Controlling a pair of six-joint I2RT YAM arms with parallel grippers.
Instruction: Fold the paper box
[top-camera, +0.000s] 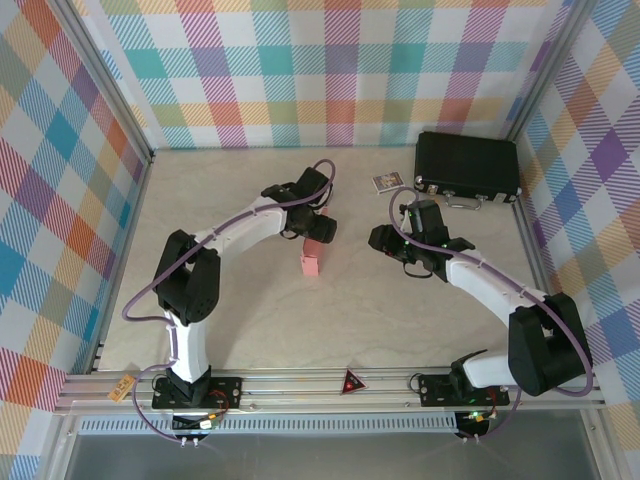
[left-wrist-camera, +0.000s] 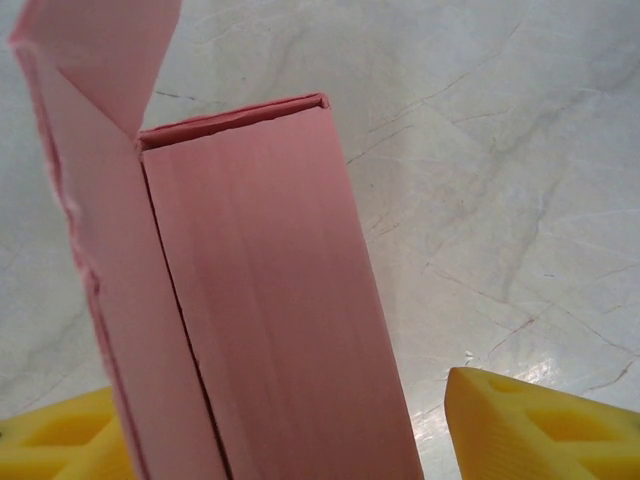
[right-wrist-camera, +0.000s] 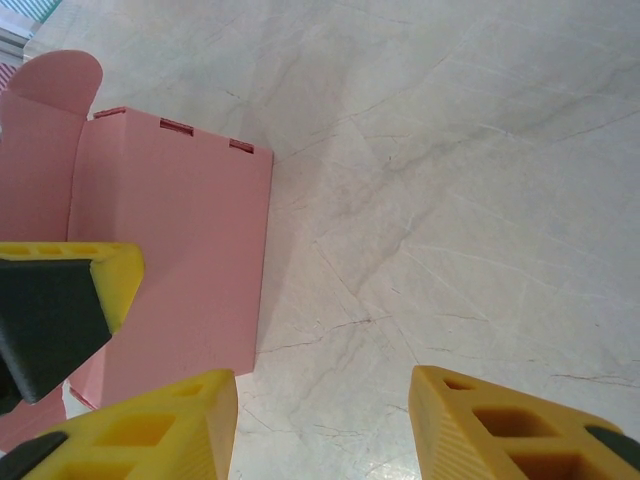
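Between the spread jaws of the left gripper (left-wrist-camera: 280, 400), the paper box (left-wrist-camera: 250, 300) is standing on end on the table (left-wrist-camera: 500, 150). Its long pink side is running up from between the fingers (left-wrist-camera: 540, 425). In the left wrist view, the right-hand finger is sitting apart from the card with bare table showing in the gap. The other finger is lying close against the box's far side, and I cannot tell whether it is touching. Nothing is being pinched.

From above, the left gripper (top-camera: 318, 232) is hanging just over the box (top-camera: 311, 262).

Beside its own jaws, off to their left, the right gripper (right-wrist-camera: 322, 400) is facing the box (right-wrist-camera: 170, 260), whose rounded flap (right-wrist-camera: 55, 85) is standing open at the top. Its jaws are also parted, with only marbled table (right-wrist-camera: 450, 200) lying between them, and neither finger is touching the card. One yellow finger of the left gripper (right-wrist-camera: 60, 300) is crossing in front of the box's face.

Behind the right gripper (top-camera: 380, 240), a black case (top-camera: 467, 165) is lying well apart.
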